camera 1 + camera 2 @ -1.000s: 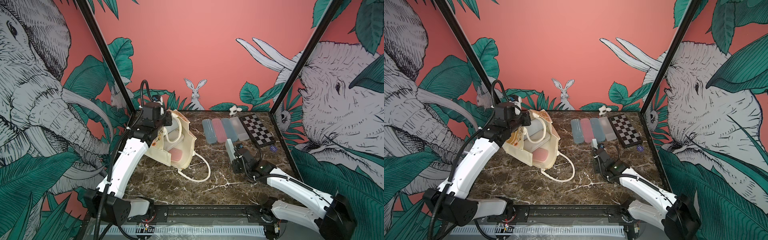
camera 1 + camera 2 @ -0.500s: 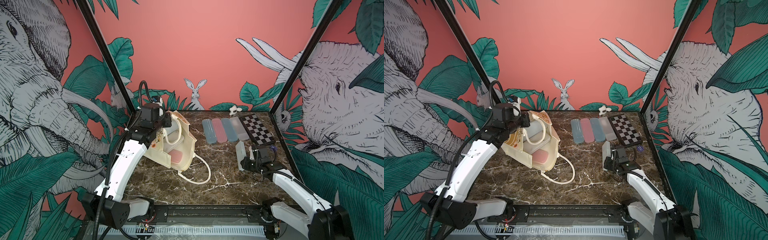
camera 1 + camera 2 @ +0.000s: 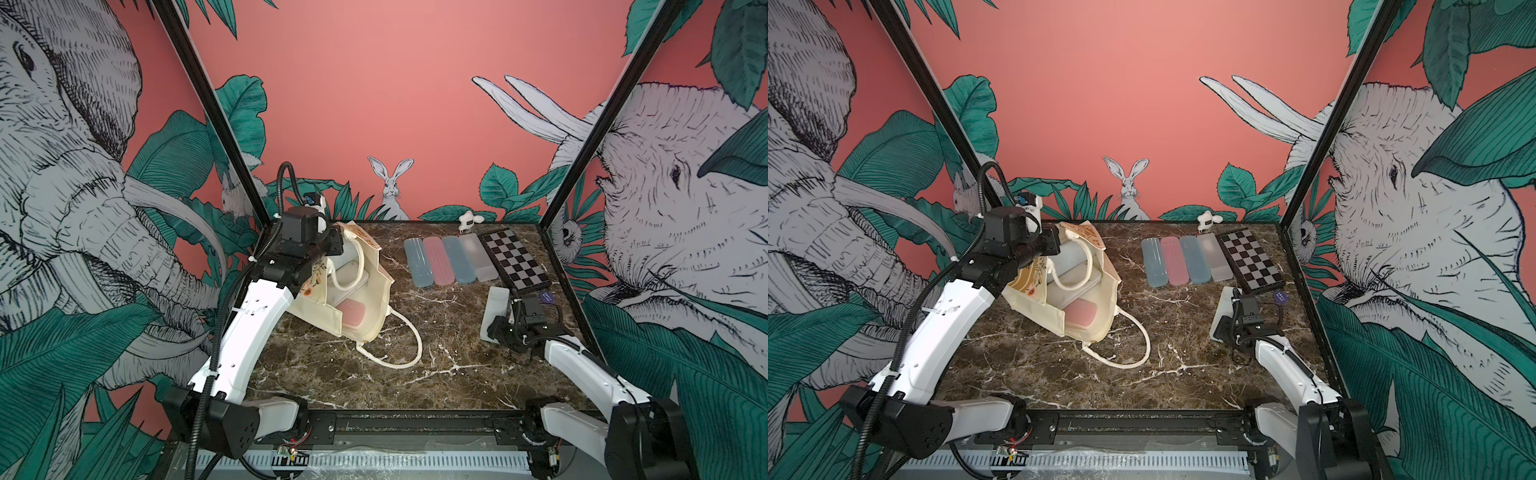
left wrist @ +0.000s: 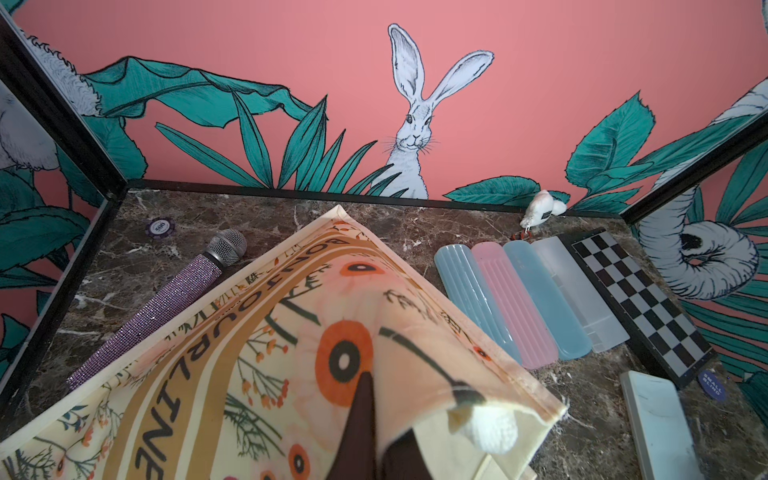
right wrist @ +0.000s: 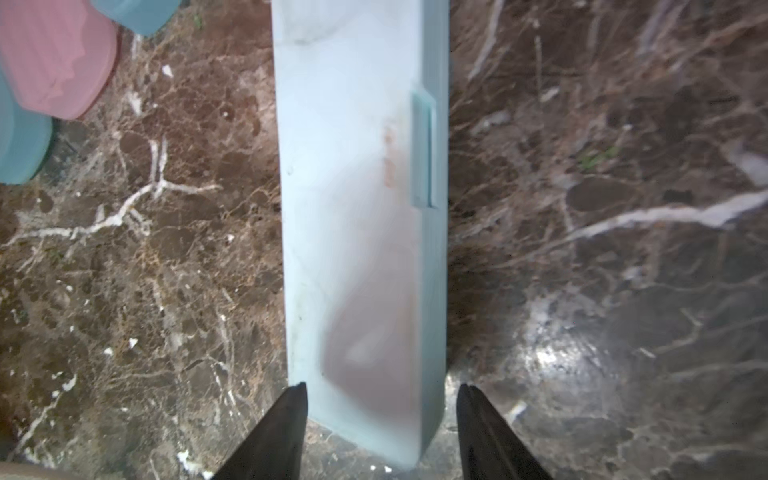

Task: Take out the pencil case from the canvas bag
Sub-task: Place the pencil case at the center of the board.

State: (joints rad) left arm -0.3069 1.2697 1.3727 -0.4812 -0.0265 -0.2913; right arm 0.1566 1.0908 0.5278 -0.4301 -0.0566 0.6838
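Over on the left of the counter (image 3: 436, 332), the left tool (image 4: 374, 436) is clenched on the rim of the canvas bag (image 3: 376, 286), holding it tipped open. A pink pencil case (image 3: 351, 312) and paler cases (image 3: 1073, 257) lie inside. Mid-counter, a row of four cases (image 3: 451, 259) sits flat. To its right a pale case (image 3: 494, 307) lies beside the chessboard (image 3: 515, 262), and the right tool (image 5: 381, 386) has its jaws spread at the case's near end, grasping nothing. By my reading five cases are out and at least the pink one is left, so the job is well along but unfinished. A second ago the right tool pinched this pale case nearer mid-counter. It has since carried it rightward and let go, while the bag barely shifted.
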